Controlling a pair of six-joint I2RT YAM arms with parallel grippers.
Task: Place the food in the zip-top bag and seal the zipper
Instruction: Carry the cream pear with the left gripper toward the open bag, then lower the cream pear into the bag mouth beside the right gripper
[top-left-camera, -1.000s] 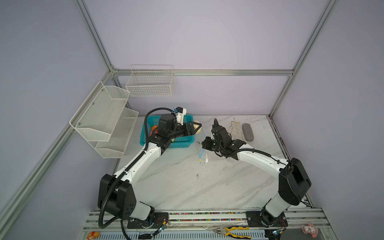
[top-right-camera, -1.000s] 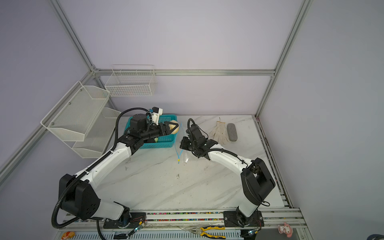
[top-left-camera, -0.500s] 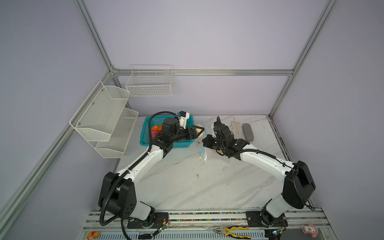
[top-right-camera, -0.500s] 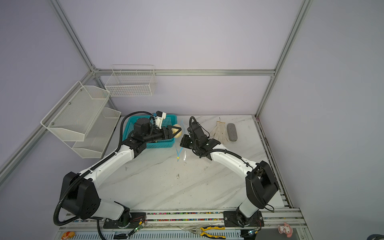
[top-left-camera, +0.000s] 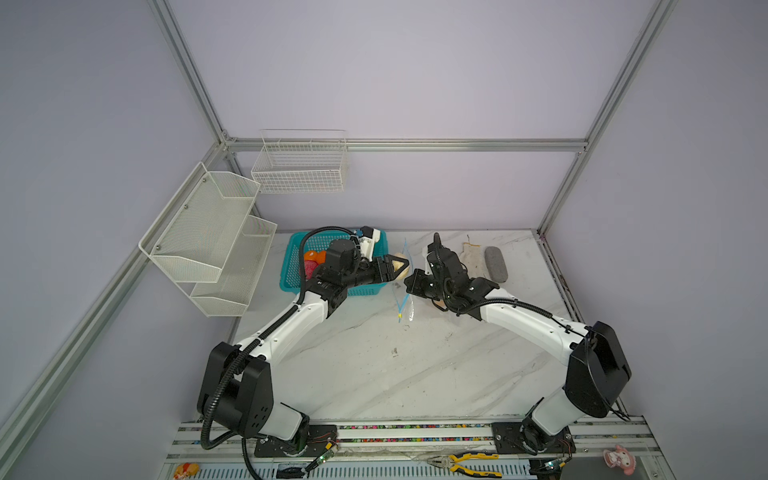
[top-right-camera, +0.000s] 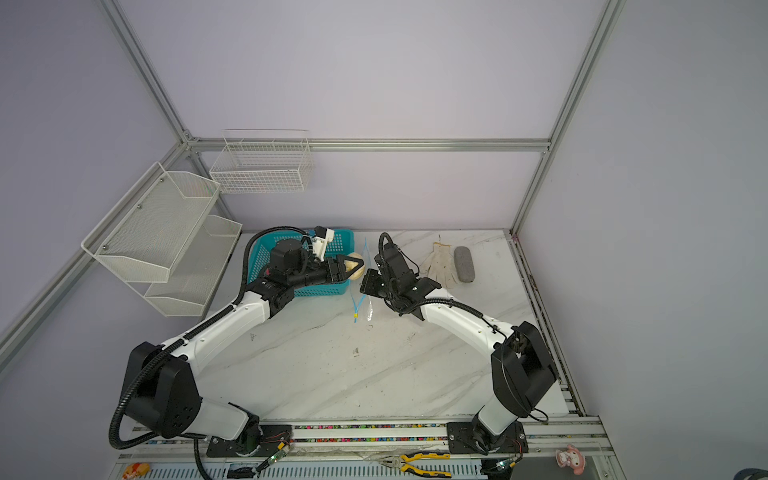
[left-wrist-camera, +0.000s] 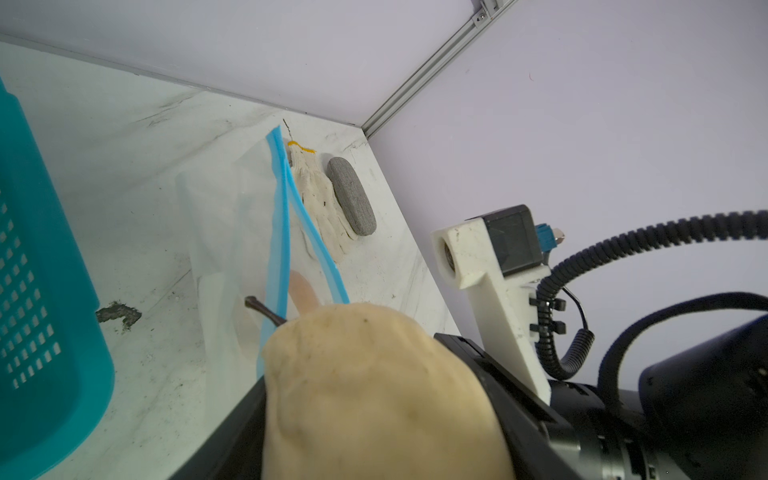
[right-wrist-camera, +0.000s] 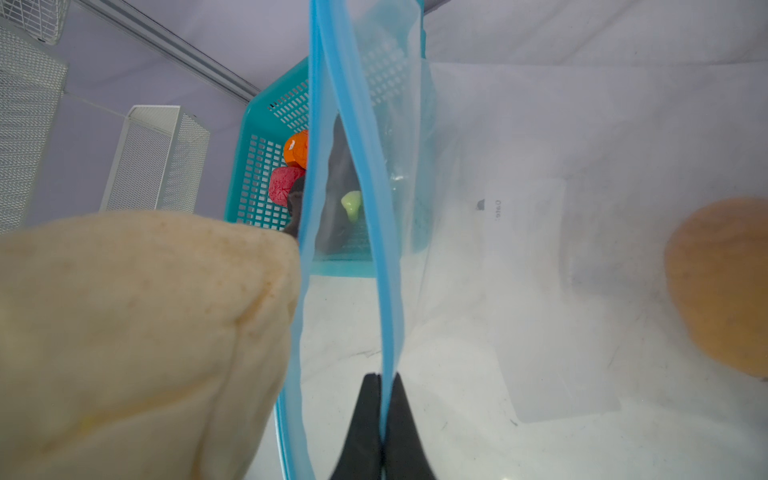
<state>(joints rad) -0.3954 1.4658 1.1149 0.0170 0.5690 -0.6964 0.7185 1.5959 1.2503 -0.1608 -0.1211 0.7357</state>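
Observation:
My left gripper (top-left-camera: 394, 267) is shut on a cream food piece (left-wrist-camera: 374, 395) with a brown stem, held just right of the teal basket (top-left-camera: 291, 266). The piece sits against the open mouth of the clear zip-top bag (right-wrist-camera: 540, 166). My right gripper (right-wrist-camera: 381, 386) is shut on one side of the light-blue zipper (right-wrist-camera: 374, 208) and holds the mouth up. The yellow slider (top-left-camera: 400, 316) hangs at the strip's lower end. An orange-brown food piece (right-wrist-camera: 723, 282) lies inside the bag. Orange food (right-wrist-camera: 296, 149) and pink food (right-wrist-camera: 284, 185) remain in the basket.
A white glove (top-left-camera: 471, 257) and a grey oblong pad (top-left-camera: 496, 264) lie at the back right of the marble table. White mesh shelves (top-left-camera: 208, 237) and a wire basket (top-left-camera: 299, 166) hang on the left and back walls. Pliers (top-left-camera: 465, 461) lie at the front rail.
My left gripper has moved the cream food only a little, close to the bag's mouth. The right gripper has kept its hold on the zipper and shifted only slightly.

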